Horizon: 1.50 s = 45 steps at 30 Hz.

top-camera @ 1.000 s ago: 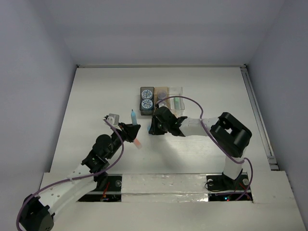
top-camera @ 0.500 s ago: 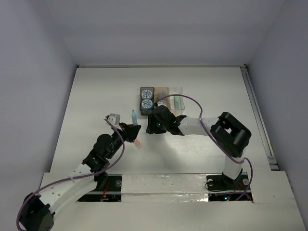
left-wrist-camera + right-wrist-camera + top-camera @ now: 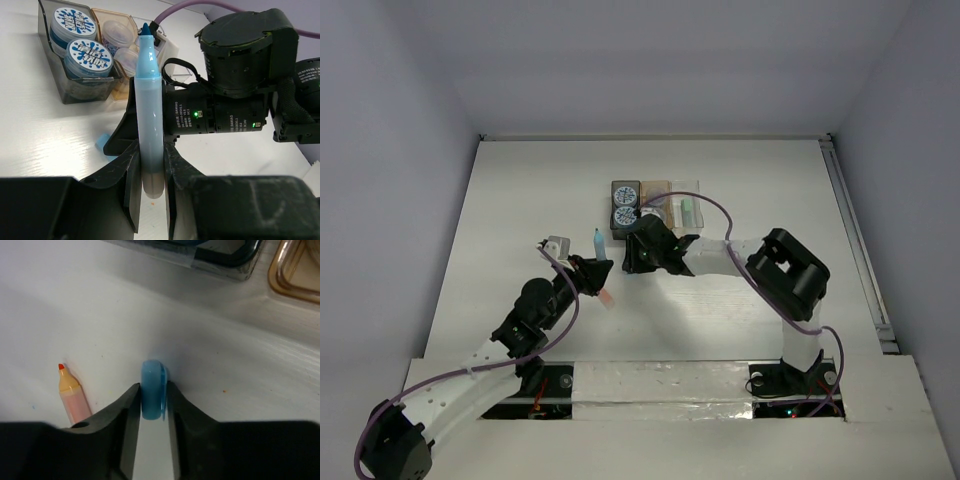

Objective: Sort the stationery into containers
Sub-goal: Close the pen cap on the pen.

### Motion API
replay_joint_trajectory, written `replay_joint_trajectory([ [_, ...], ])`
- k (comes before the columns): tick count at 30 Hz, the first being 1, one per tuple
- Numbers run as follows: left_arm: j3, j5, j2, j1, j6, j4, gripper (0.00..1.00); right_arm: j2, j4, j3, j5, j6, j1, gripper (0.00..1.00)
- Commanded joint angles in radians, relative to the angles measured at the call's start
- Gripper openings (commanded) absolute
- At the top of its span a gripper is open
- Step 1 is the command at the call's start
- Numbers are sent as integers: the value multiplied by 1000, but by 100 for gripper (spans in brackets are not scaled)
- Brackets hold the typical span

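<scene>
My left gripper (image 3: 598,268) is shut on an uncapped light blue marker (image 3: 597,243), tip pointing toward the containers; in the left wrist view the marker (image 3: 149,100) stands between the fingers (image 3: 131,165). My right gripper (image 3: 628,262) is low on the table, shut on the marker's blue cap (image 3: 151,380), which also shows in the left wrist view (image 3: 101,142). An orange marker (image 3: 607,297) lies on the table by the left gripper, and shows in the right wrist view (image 3: 70,392). The dark grey box (image 3: 625,207) holds two patterned discs (image 3: 90,52).
The tan-orange box (image 3: 655,200) and the clear box (image 3: 687,205) join the grey one in a row just behind the right gripper. The tan box holds round pale pieces (image 3: 120,32). The right arm's body (image 3: 240,85) sits close to the marker tip.
My right gripper has slid a little left and toward the boxes, down at the blue cap. The left gripper with the blue marker has barely moved.
</scene>
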<state>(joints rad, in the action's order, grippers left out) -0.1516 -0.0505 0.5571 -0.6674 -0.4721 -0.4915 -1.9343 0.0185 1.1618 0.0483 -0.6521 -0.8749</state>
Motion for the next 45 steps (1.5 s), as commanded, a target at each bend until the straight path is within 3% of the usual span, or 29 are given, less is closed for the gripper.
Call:
replay_joint_trajectory([
  [1, 7, 15, -2, -3, -2, -67, 0, -52, 64, 10, 33, 9, 7, 30],
  [3, 7, 18, -2, -3, -2, -67, 0, -61, 61, 9, 47, 5, 7, 14],
  [6, 7, 20, -2, -3, -2, -68, 0, -68, 66, 4, 64, 9, 7, 0],
  [10, 12, 24, -2, -3, -7, -78, 0, 46, -21, -86, 99, 8, 7, 0],
  [14, 23, 44, 3, -3, -23, -108, 0, 258, -107, -139, 160, 26, 16, 0],
  [19, 21, 162, -2, -3, -69, -180, 0, 443, -228, -168, 173, 68, 27, 0],
  [25, -31, 283, -33, -3, -177, -238, 0, 607, -437, -228, -9, 66, 96, 0],
  [34, -23, 454, 27, -3, -368, -536, 0, 653, -684, -277, -345, -27, 119, 0],
  [45, -9, 512, 106, -3, -485, -690, 0, 626, -907, -309, -493, -138, 119, 0],
])
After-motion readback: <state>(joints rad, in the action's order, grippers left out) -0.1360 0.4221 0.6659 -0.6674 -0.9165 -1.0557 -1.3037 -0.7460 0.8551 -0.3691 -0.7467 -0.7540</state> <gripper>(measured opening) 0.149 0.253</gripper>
